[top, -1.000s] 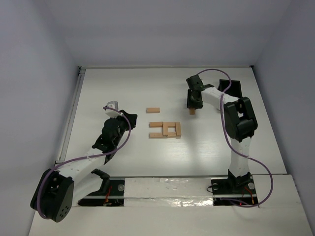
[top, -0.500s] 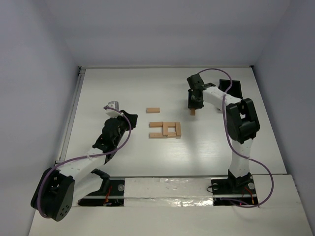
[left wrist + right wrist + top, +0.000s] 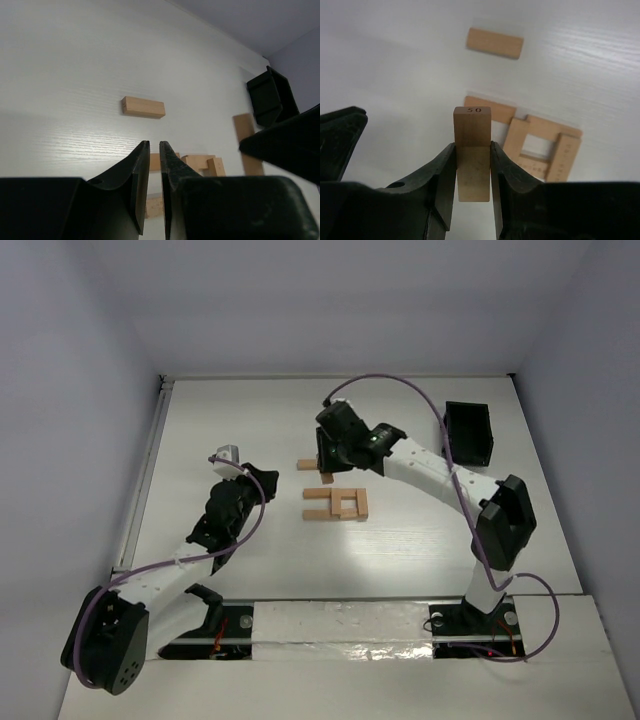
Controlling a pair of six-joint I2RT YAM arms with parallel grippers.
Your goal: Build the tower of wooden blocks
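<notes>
**A:** What is in the right gripper [image 3: 472,146]?

**B:** One wood block [image 3: 472,131], pinched endwise between the fingers, with "50" stamped on its far end. The pads hide its sides.

**A:** And beyond it?

**B:** The low tower [image 3: 540,142] lies just past the tip, to the right. I cannot count its layers. A lone block [image 3: 495,43] lies farther out.

**A:** The left gripper [image 3: 154,150]?

**B:** It is drawn to a narrow slit with nothing in it. Its fingers hide part of the tower. The black box [image 3: 270,97] sits far off to the right.

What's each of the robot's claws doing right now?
Left gripper: closed, holding nothing.
Right gripper: closed on a wood block.
</notes>
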